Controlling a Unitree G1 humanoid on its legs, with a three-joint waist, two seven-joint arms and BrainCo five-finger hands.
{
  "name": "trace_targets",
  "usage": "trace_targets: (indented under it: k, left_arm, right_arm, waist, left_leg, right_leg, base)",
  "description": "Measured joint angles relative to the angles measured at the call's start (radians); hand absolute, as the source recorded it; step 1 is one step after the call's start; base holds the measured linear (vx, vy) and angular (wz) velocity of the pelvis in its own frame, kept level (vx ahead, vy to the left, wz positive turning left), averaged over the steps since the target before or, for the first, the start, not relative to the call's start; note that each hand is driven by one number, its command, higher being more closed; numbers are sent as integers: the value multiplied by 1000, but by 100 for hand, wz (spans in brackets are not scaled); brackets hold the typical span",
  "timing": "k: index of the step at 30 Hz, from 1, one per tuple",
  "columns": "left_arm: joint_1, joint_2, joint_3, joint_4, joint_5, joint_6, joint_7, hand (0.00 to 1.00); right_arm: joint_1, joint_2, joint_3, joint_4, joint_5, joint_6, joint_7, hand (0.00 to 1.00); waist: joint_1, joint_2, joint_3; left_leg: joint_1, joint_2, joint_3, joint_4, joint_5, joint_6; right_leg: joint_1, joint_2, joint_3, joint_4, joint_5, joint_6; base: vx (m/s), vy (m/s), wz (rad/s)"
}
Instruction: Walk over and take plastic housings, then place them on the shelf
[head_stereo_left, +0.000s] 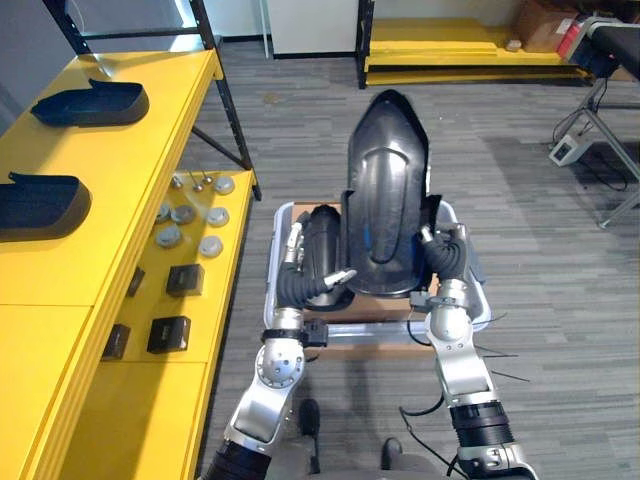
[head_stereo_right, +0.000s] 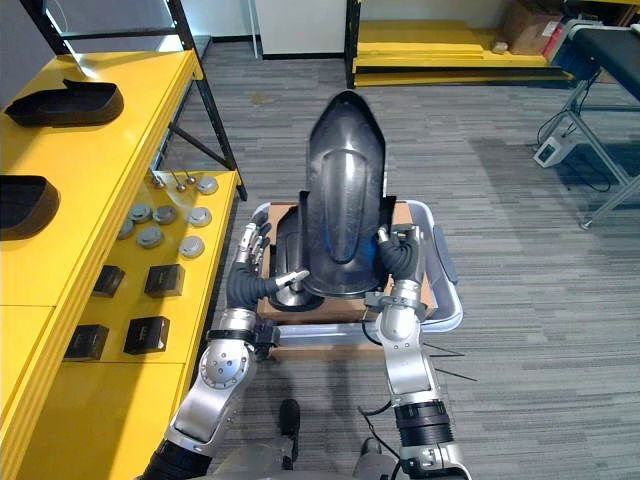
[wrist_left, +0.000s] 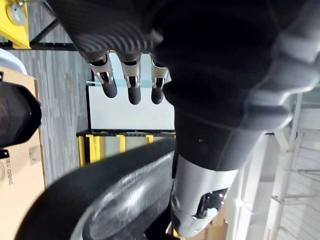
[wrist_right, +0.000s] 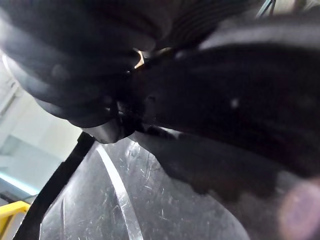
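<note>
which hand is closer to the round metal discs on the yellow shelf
Left. The left hand is at the black housing's edge toward the discs; the right hand is on its far side.

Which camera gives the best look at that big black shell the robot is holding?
The right eye view: the whole plastic housing stands upright between the left hand and the right hand. The left eye view shows the same. The wrist views catch close-up patches: its curved rim, its scratched surface.

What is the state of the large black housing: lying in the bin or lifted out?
Lifted out: the housing is raised above the bin, held by the right robot hand alone, with the left robot hand open beside it.
</note>
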Motion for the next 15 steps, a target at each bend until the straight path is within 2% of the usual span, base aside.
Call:
trace_targets:
  k: [6, 7, 10, 15]
  left_arm:
    - [-33, 1, -13, 61, 0, 18, 47, 0]
    - [-33, 1, -13, 69, -2, 18, 52, 100]
    - [-34, 3, -13, 90, -32, 19, 62, 100]
    - [-38, 49, -4, 149, -171, 14, 60, 100]
  right_arm:
    - [18, 5, 22, 0, 4, 1, -4, 100]
    - [29, 5, 30, 0, 11, 1, -7, 100]
    - [49, 4, 45, 0, 24, 1, -9, 100]
    - [87, -46, 92, -9, 43, 0, -9, 100]
  waist:
    - [2, -1, -21]
    - [2, -2, -28]
    - [1, -2, -35]
    - [-1, -2, -66]
  left_leg:
    - [0, 4, 0, 0, -2, -4]
    - [0, 4, 0, 0, -3, -4]
    - [2, 7, 2, 0, -3, -4]
    - [4, 10, 3, 0, -3, -4]
  right_leg:
    - [-1, 3, 1, 4, -1, -2]
    - [0, 4, 2, 4, -1, -2]
    - [0, 6, 4, 5, -3, -5]
    - [0, 8, 5, 4, -3, -5]
  base:
    - [0, 0, 0]
    - [0, 0, 0]
    - [-1, -10, -1]
    - [3, -5, -1]
